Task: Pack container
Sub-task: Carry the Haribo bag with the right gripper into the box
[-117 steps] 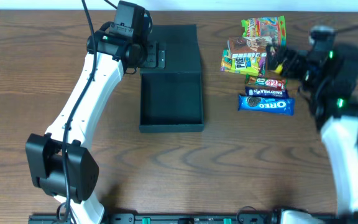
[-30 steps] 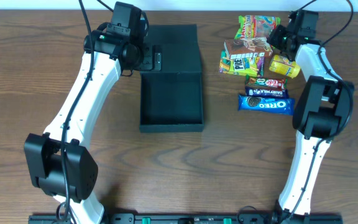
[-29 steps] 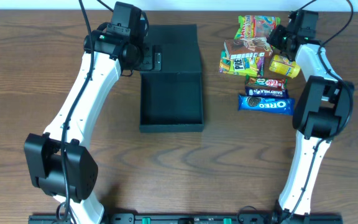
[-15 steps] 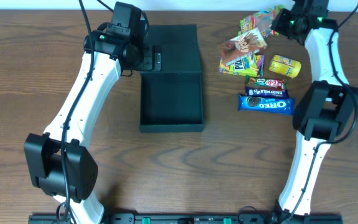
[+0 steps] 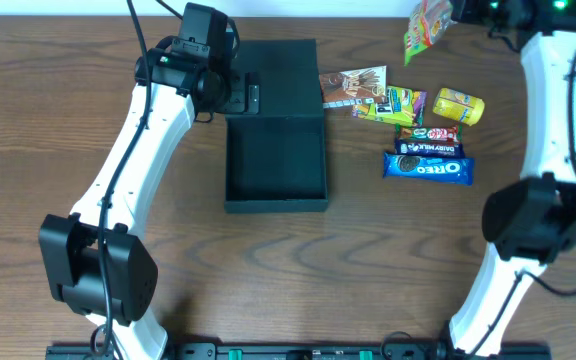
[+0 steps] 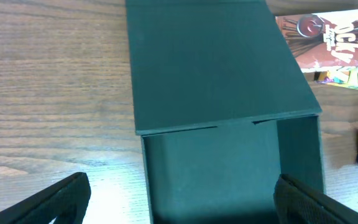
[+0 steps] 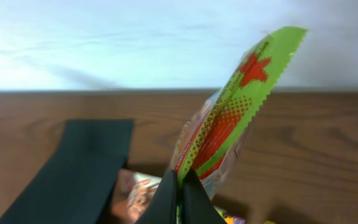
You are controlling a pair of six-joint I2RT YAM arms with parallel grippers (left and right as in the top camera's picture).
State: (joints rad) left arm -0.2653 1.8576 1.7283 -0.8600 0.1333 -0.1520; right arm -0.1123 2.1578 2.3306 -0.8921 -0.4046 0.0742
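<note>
Matte cardboard container [image 5: 275, 150] on grained wood table [image 5: 368, 280]; glossy plastic packet [image 5: 426, 22].

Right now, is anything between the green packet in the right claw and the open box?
Yes. The green packet hangs in the right claw; only the flat Pocky box lies low between it and the open container.

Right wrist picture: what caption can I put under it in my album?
The right claw pinches a green snack packet over the wooden table, the dark container at lower left.
</note>
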